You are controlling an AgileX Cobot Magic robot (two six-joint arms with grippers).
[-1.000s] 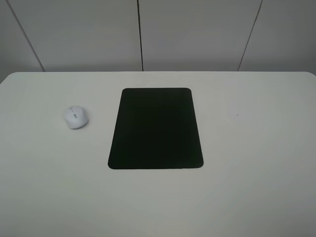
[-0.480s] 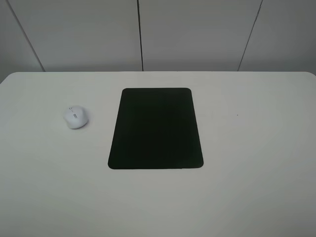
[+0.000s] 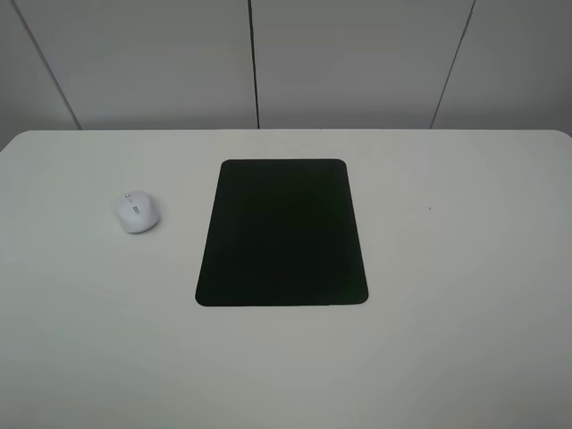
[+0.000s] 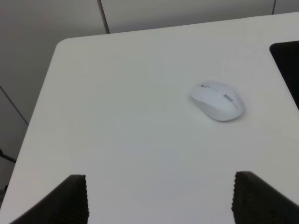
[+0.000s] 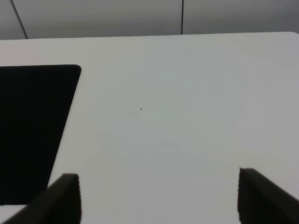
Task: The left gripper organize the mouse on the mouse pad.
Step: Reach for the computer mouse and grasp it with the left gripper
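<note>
The left gripper is hanging with its jaws spread wide, gripping nothing; the mouse is lying untouched, off the mouse pad.

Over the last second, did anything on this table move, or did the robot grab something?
Nothing visibly changed. In the overhead view the mouse lies where it was on the table, left of the mouse pad and apart from it. Nothing has been taken hold of.
</note>
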